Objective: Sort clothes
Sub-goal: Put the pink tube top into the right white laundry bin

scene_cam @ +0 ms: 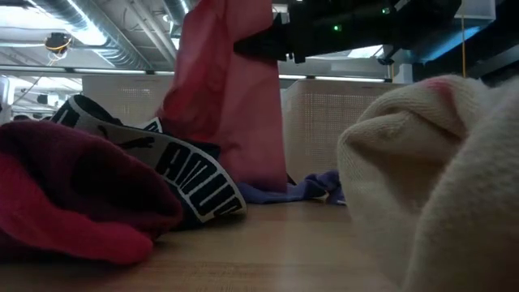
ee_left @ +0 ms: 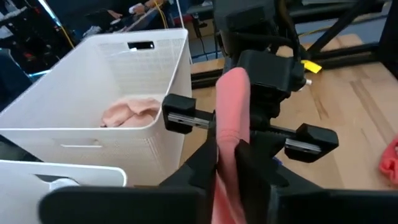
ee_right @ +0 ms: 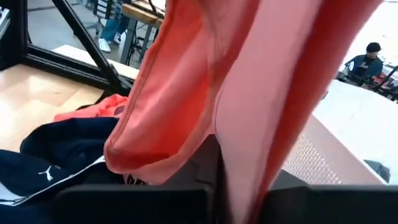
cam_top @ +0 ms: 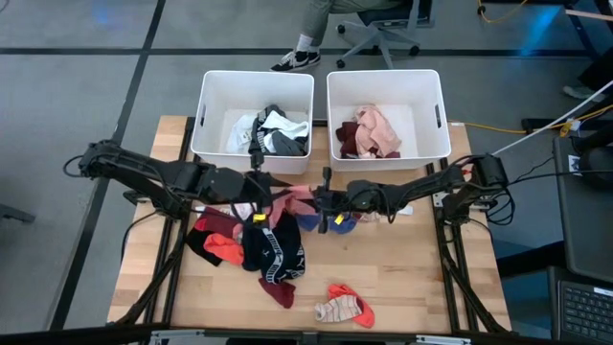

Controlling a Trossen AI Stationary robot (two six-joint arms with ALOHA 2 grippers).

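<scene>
Pink garment: a pink garment (cam_top: 292, 196) hangs stretched between the two arms above the middle of the table, just in front of the bins; in the low view it droops as a long pink sheet (scene_cam: 231, 89) down to the wood.
Left gripper: the left gripper (cam_top: 261, 185) is at the garment's nine o'clock end, its fingers on either side of the cloth in its own wrist view (ee_left: 233, 155); whether they pinch or have let go, I cannot tell.
Right gripper: the right gripper (cam_top: 326, 198) sits at the three o'clock end, clenched on the pink garment, whose folds (ee_right: 249, 93) fill its wrist view.
Pile: the rest of the clothes (cam_top: 254, 244) lie below the grippers, toward seven o'clock from the table's centre (red, black with a white lettered band, maroon).
Stray piece: a red and beige piece (cam_top: 345, 307) lies apart at about six o'clock, near the front edge.
Left bin: the left bin (cam_top: 215, 144) at eleven o'clock holds white, grey and black pieces.
Right bin: the right bin (cam_top: 431, 144) at one o'clock holds pink and maroon pieces.
Room: a person's leg and shoe (cam_top: 299, 57) show past the bins, beside an office chair (cam_top: 378, 38).
</scene>
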